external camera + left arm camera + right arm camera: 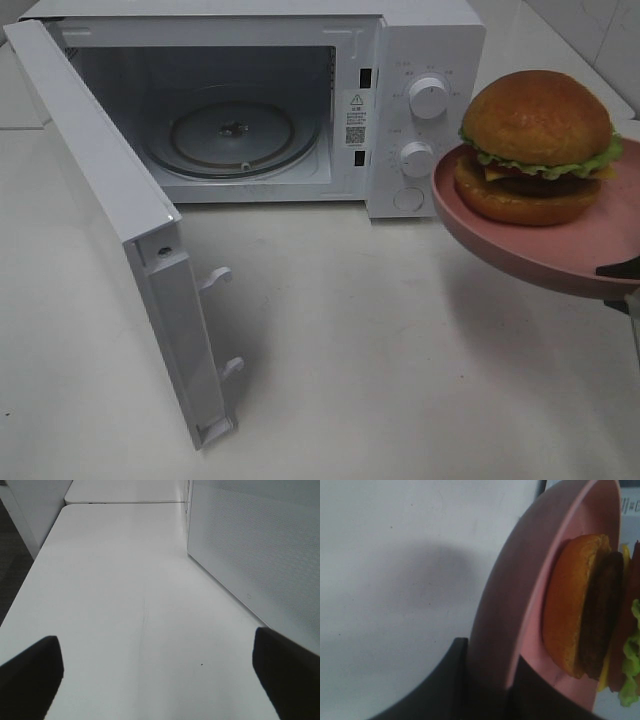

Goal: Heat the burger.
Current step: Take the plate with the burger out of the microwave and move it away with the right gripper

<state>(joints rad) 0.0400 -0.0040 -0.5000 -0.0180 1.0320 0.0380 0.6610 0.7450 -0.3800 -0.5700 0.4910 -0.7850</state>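
A: What's sitting on the left?
B: The microwave (300, 100), its door (120, 230) swinging wide open over the table (400, 350). The left gripper (155, 672) is hovering there, jaws spread wide, gripping nothing.
A: And to the right?
B: The right gripper (487, 680) is pinching the rim of the pink plate (500, 245), which is carrying the burger (536, 148) in the air beside the microwave's knobs (428, 97).

White table (400, 350) (dark floor (12, 555) beside).
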